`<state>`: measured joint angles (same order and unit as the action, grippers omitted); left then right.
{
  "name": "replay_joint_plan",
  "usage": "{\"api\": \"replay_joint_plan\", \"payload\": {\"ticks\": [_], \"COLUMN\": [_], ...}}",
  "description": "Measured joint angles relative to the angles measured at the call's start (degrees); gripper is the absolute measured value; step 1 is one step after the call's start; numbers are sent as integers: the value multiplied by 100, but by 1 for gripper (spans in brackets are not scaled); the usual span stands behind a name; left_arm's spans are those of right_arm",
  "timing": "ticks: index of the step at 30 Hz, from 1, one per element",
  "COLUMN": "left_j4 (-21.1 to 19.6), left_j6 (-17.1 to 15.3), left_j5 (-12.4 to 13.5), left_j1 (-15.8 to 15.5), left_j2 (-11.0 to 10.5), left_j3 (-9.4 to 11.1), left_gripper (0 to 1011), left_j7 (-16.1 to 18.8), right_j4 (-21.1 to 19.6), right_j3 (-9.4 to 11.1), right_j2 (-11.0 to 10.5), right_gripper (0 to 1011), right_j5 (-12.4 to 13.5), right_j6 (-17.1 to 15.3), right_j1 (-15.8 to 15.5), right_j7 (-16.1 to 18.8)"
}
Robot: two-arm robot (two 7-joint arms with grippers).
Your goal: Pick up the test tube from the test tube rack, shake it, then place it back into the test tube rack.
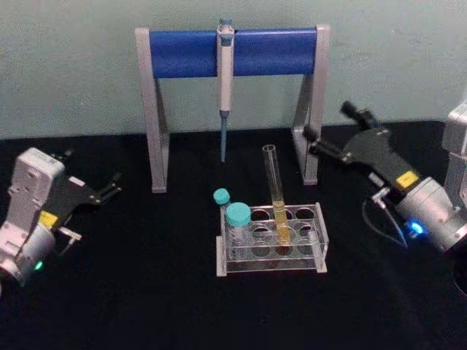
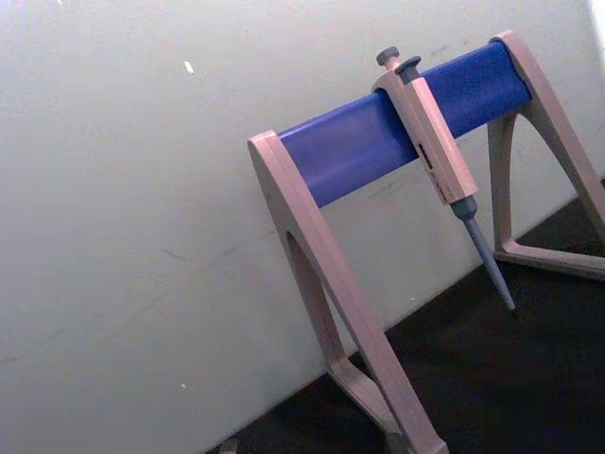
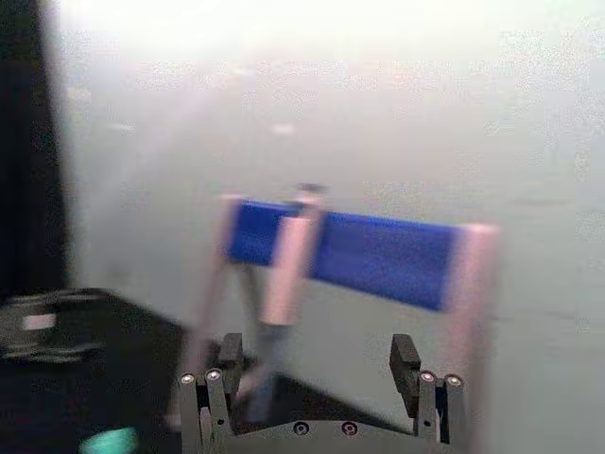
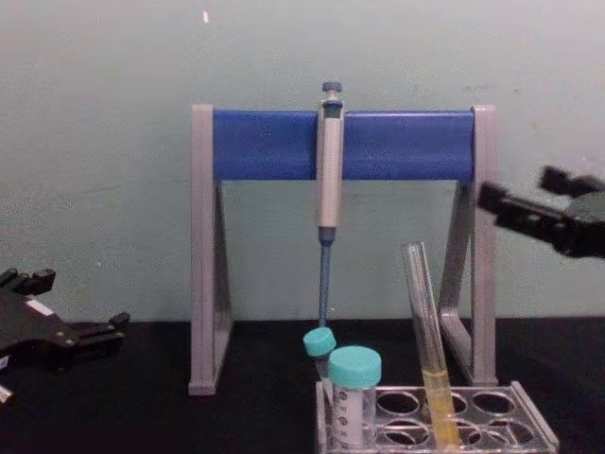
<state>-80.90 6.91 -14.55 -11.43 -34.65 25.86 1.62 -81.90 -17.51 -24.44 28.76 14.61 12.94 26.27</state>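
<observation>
I see the long clear glass test tube [image 1: 276,191], with yellow liquid at its bottom, standing almost upright in the low clear plastic rack [image 1: 271,267]. It lies left of and below my right end effector [image 1: 330,122], the nearer one, which hovers wide open and empty. The left end effector [image 1: 93,166] is parked open, well apart.

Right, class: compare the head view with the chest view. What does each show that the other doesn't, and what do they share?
The head view adds the whole test tube rack down to its front edge and the table before it. The chest view adds the wall high above the pipette stand, and the test tube leaning, seen side-on. Shared: the pipette, two teal-capped tubes, the yellow liquid, the left hand low on the left, the right hand raised beside the stand.
</observation>
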Motion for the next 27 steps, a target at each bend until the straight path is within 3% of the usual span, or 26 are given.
{"api": "replay_joint_plan", "payload": {"ticks": [2,4,6,8,11,15,19,27], "left_j4": [0,0,0,0,0,0,0,0], "left_j6": [0,0,0,0,0,0,0,0], "left_j5": [0,0,0,0,0,0,0,0], "left_j1": [0,0,0,0,0,0,0,0], "left_j2": [0,0,0,0,0,0,0,0], "left_j3": [0,0,0,0,0,0,0,0], "left_gripper": [1002,1001,1001,1001,1001,1001,1001,1001], "left_j7": [0,0,0,0,0,0,0,0], "right_j4": [-104,-129,-116,-98,22,215,374,440], "right_j3": [115,164,199,201,201,183,170,180], "right_j2": [65,97,145,155,209,274,330,355], "right_gripper": [1000,1000,1000,1000,1000,1000,1000,1000], "right_j5": [-321,-540,-932,-1015,-1325,-1569,-1671,-1700], "right_j6": [-84,-196,-476,-547,-953,-1368,-1616,-1689], "right_j1": [-83,-114,-152,-161,-193,-221,-251,-269], "right_j7": [-565,-904,-1426,-1528,-1921,-2208,-2275,-2252]}}
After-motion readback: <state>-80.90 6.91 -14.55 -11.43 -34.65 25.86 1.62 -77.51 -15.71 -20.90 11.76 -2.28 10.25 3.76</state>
